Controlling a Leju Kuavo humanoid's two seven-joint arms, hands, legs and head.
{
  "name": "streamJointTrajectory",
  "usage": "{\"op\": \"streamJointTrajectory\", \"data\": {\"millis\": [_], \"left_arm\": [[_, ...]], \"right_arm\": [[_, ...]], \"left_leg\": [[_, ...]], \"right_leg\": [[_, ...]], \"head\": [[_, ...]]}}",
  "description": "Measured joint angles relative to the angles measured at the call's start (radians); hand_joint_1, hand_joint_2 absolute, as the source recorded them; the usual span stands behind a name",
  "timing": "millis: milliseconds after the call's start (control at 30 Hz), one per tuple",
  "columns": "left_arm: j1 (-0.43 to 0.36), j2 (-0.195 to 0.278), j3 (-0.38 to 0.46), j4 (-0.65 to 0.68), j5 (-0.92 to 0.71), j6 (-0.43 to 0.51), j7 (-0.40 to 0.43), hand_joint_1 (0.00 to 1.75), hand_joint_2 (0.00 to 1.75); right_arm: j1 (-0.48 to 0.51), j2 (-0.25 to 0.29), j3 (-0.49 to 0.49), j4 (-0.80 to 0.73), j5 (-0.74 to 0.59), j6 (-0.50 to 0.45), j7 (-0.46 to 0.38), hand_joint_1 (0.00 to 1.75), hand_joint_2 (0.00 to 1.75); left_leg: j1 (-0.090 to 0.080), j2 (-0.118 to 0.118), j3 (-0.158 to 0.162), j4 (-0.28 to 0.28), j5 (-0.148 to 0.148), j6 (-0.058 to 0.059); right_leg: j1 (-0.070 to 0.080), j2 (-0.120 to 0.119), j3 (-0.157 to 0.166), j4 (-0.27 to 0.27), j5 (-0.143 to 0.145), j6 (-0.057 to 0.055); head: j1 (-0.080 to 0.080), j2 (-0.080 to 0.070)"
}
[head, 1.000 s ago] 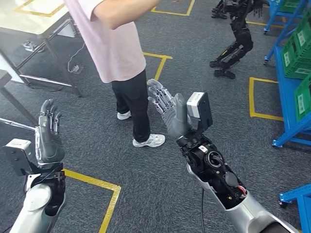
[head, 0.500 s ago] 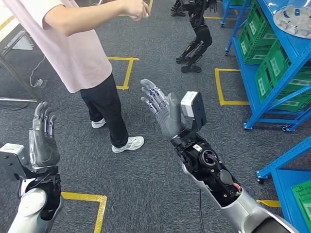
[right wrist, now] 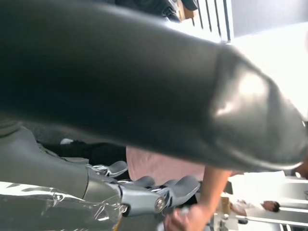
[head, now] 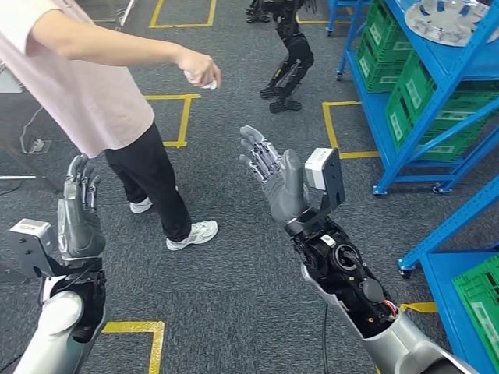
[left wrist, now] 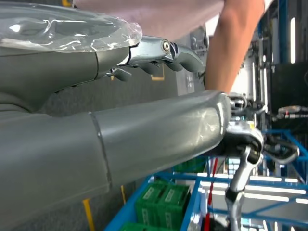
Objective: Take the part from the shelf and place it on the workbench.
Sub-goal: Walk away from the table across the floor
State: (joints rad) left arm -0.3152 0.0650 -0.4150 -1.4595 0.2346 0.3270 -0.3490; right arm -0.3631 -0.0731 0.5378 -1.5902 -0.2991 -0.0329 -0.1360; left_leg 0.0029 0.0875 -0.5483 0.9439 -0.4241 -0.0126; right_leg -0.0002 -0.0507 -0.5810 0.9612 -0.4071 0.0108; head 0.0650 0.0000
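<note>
Both hands are raised, fingers spread, holding nothing: left hand at eight o'clock, right hand near centre. The blue shelf stands at two o'clock, a person at ten.

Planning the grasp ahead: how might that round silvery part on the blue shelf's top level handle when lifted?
The round silvery part looks like a wide, flat metal disc, so probably stiff and fairly heavy for its size. Its shiny surface may be slippery. Lying flat on the blue shelf, it seems unlikely to roll.

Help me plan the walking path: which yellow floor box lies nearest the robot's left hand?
The yellow floor box with its corner just beside the left forearm, below the left hand. The other yellow outlines lie farther off, beyond the person or beside the blue shelf.
</note>
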Motion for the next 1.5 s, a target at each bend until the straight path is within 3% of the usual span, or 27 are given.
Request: {"op": "streamJointTrajectory", "data": {"millis": [33,100,200,233,267,300,400,467,533,600,700,733,767,800,833,900,967,1033,1100,1133,1200,1267,1300,1333,1400,1433,1500], "left_arm": [[-0.001,0.000,0.000,0.000,0.000,-0.002,0.000,0.00,0.00],[-0.004,0.000,0.000,0.000,0.000,-0.004,0.000,0.00,0.00],[-0.006,0.000,0.000,0.003,0.000,-0.005,-0.001,0.00,0.00],[-0.004,0.000,0.000,0.004,0.000,-0.005,-0.001,0.00,0.00],[-0.003,0.000,0.000,0.006,0.000,-0.005,-0.001,0.00,0.00],[-0.002,0.000,0.000,0.007,0.000,-0.005,-0.001,0.00,0.00],[-0.006,0.000,0.000,0.008,0.000,-0.005,-0.001,0.00,0.00],[-0.008,0.000,0.000,0.008,0.000,-0.005,-0.001,0.00,0.00],[-0.009,-0.001,0.000,0.008,-0.001,-0.005,-0.001,0.00,0.00],[-0.011,-0.002,0.000,0.008,-0.001,-0.005,-0.001,0.00,0.00],[-0.012,-0.003,0.000,0.008,-0.001,-0.005,-0.001,0.00,0.00],[-0.011,-0.004,0.000,0.008,-0.001,-0.005,-0.001,0.00,0.00],[-0.010,-0.004,0.000,0.008,-0.001,-0.005,-0.001,0.00,0.00],[-0.010,-0.004,0.000,0.008,-0.001,-0.005,-0.001,0.00,0.00],[-0.010,-0.005,0.000,0.008,-0.001,-0.006,-0.001,0.00,0.00],[-0.010,-0.005,0.000,0.008,-0.001,-0.006,-0.001,0.00,0.00],[-0.010,-0.005,0.000,0.008,-0.001,-0.006,-0.001,0.00,0.00],[-0.010,-0.005,0.000,0.008,-0.001,-0.006,-0.001,0.00,0.00],[-0.010,-0.006,0.000,0.008,-0.001,-0.006,-0.002,0.00,0.00],[-0.009,-0.006,0.000,0.008,-0.001,-0.005,-0.002,0.00,0.00],[-0.005,-0.005,0.000,0.008,-0.001,-0.003,-0.003,0.00,0.00],[0.003,-0.004,0.000,0.009,-0.001,0.002,-0.003,0.00,0.00],[0.006,-0.004,0.000,0.009,-0.001,0.004,-0.003,0.00,0.00],[0.007,-0.004,0.000,0.009,-0.001,0.007,-0.003,0.00,0.00],[0.008,-0.003,0.000,0.008,-0.001,0.009,-0.002,0.00,0.00],[0.008,-0.003,0.000,0.008,-0.001,0.010,-0.002,0.00,0.00],[0.009,-0.003,0.000,0.008,-0.001,0.011,-0.001,0.00,0.00]], "right_arm": [[0.000,0.000,0.000,-0.001,0.000,-0.001,0.001,0.00,0.00],[-0.001,0.000,0.000,-0.003,0.000,-0.002,0.001,0.00,0.00],[-0.003,0.000,0.001,-0.004,0.000,-0.002,0.002,0.00,0.00],[-0.002,0.000,0.001,-0.003,0.000,-0.003,0.003,0.00,0.00],[-0.001,0.000,0.001,-0.003,0.000,-0.003,0.003,0.00,0.00],[-0.001,0.000,0.001,-0.003,0.000,-0.004,0.004,0.00,0.00],[-0.002,0.000,0.001,-0.003,0.000,-0.004,0.004,0.00,0.00],[-0.002,0.000,0.001,-0.004,0.000,-0.004,0.004,0.00,0.00],[-0.001,0.000,0.001,-0.004,0.000,-0.005,0.004,0.00,0.00],[-0.002,0.000,0.000,-0.005,0.000,-0.006,0.004,0.00,0.00],[-0.001,-0.001,0.000,-0.006,0.000,-0.007,0.004,0.00,0.00],[0.001,-0.001,0.000,-0.006,0.000,-0.007,0.004,0.00,0.00],[0.002,-0.001,0.000,-0.006,0.000,-0.007,0.004,0.00,0.00],[0.003,-0.001,0.000,-0.006,0.000,-0.008,0.004,0.00,0.00],[0.003,-0.001,0.000,-0.006,0.000,-0.008,0.004,0.00,0.00],[0.002,-0.001,0.000,-0.006,0.000,-0.008,0.004,0.00,0.00],[0.002,-0.001,0.000,-0.006,0.000,-0.009,0.004,0.00,0.00],[0.004,-0.001,0.000,-0.007,0.000,-0.009,0.004,0.00,0.00],[0.004,-0.001,0.000,-0.008,0.000,-0.010,0.003,0.00,0.00],[0.003,-0.001,0.000,-0.008,-0.001,-0.009,0.002,0.00,0.00],[0.003,-0.001,0.001,-0.009,-0.001,-0.009,0.002,0.00,0.00],[0.006,-0.001,0.001,-0.008,-0.001,-0.008,0.002,0.00,0.00],[0.007,-0.001,0.002,-0.008,-0.001,-0.008,0.002,0.00,0.00],[0.007,-0.001,0.002,-0.008,-0.001,-0.008,0.002,0.00,0.00],[0.007,-0.001,0.001,-0.008,-0.002,-0.007,0.001,0.00,0.00],[0.007,-0.001,0.001,-0.008,-0.002,-0.007,0.001,0.00,0.00],[0.008,-0.001,0.002,-0.009,-0.002,-0.007,0.001,0.00,0.00]], "left_leg": [[0.001,0.006,0.001,0.000,-0.003,-0.005],[0.006,-0.018,-0.013,0.039,-0.034,-0.015],[0.007,-0.073,-0.110,0.239,-0.125,-0.018],[0.007,-0.079,-0.140,0.294,-0.138,-0.017],[0.006,-0.081,-0.154,0.312,-0.131,-0.014],[0.005,-0.084,-0.148,0.288,-0.105,-0.010],[0.003,-0.122,-0.055,0.075,-0.003,0.010],[0.001,-0.140,-0.025,0.007,0.013,0.015],[0.001,-0.124,-0.020,-0.002,0.015,0.017],[0.006,-0.105,-0.013,-0.012,0.019,0.025],[0.006,-0.077,-0.008,-0.017,0.019,0.032],[0.006,-0.068,-0.008,-0.016,0.018,0.032],[0.006,-0.059,-0.007,-0.016,0.017,0.031],[0.006,-0.050,-0.006,-0.016,0.016,0.029],[0.007,-0.041,-0.003,-0.014,0.013,0.026],[0.004,-0.027,0.001,-0.010,0.005,0.016],[-0.003,-0.013,0.001,-0.006,0.002,0.008],[-0.004,0.007,0.001,-0.006,0.000,0.000],[0.001,-0.008,-0.007,0.021,-0.023,-0.010],[0.004,-0.028,-0.026,0.065,-0.049,-0.014],[0.006,-0.070,-0.095,0.207,-0.115,-0.017],[0.006,-0.081,-0.153,0.309,-0.140,-0.017],[0.006,-0.083,-0.155,0.304,-0.124,-0.015],[0.006,-0.087,-0.136,0.256,-0.090,-0.012],[0.007,-0.117,-0.066,0.103,-0.018,-0.003],[0.008,-0.132,-0.040,0.046,0.002,-0.001],[0.005,-0.143,-0.021,0.002,0.008,0.002]], "right_leg": [[-0.001,0.011,0.000,-0.002,0.002,-0.006],[-0.003,0.031,0.001,-0.008,0.007,-0.018],[-0.005,0.061,-0.001,-0.010,0.012,-0.028],[-0.004,0.072,-0.001,-0.010,0.012,-0.029],[-0.002,0.083,-0.001,-0.010,0.013,-0.030],[-0.001,0.095,0.000,-0.010,0.013,-0.030],[0.002,0.127,0.001,-0.009,0.014,-0.028],[0.000,0.144,-0.005,-0.008,0.017,-0.021],[-0.004,0.158,-0.010,-0.010,0.019,-0.009],[-0.001,0.133,-0.028,0.022,-0.004,0.000],[-0.004,0.071,-0.117,0.220,-0.100,0.013],[-0.008,0.064,-0.144,0.280,-0.120,0.017],[-0.012,0.060,-0.156,0.305,-0.122,0.020],[-0.015,0.056,-0.145,0.285,-0.104,0.022],[-0.018,0.047,-0.114,0.224,-0.070,0.024],[-0.015,0.009,-0.035,0.071,-0.013,0.023],[-0.009,-0.014,0.001,0.000,0.001,0.014],[-0.005,0.004,0.001,-0.003,0.003,0.001],[-0.006,0.025,0.002,-0.007,0.008,-0.012],[-0.008,0.035,0.003,-0.010,0.010,-0.018],[-0.009,0.054,0.000,-0.011,0.013,-0.027],[-0.008,0.077,-0.002,-0.010,0.014,-0.029],[-0.007,0.089,-0.002,-0.010,0.015,-0.029],[-0.007,0.101,-0.001,-0.010,0.015,-0.029],[-0.006,0.122,-0.001,-0.008,0.016,-0.026],[-0.006,0.132,-0.003,-0.007,0.016,-0.023],[-0.008,0.149,-0.009,-0.007,0.019,-0.011]], "head": [[-0.003,0.000],[-0.009,0.000],[-0.028,0.000],[-0.033,0.000],[-0.036,0.000],[-0.038,0.000],[-0.042,0.000],[-0.042,0.000],[-0.042,0.000],[-0.038,0.000],[-0.022,0.000],[-0.019,0.000],[-0.016,0.000],[-0.012,0.000],[-0.007,0.000],[0.002,0.000],[0.003,0.000],[-0.004,0.000],[-0.010,0.000],[-0.015,0.000],[-0.028,0.000],[-0.037,0.000],[-0.039,0.000],[-0.041,0.000],[-0.043,0.000],[-0.044,0.000],[-0.043,0.000]]}}
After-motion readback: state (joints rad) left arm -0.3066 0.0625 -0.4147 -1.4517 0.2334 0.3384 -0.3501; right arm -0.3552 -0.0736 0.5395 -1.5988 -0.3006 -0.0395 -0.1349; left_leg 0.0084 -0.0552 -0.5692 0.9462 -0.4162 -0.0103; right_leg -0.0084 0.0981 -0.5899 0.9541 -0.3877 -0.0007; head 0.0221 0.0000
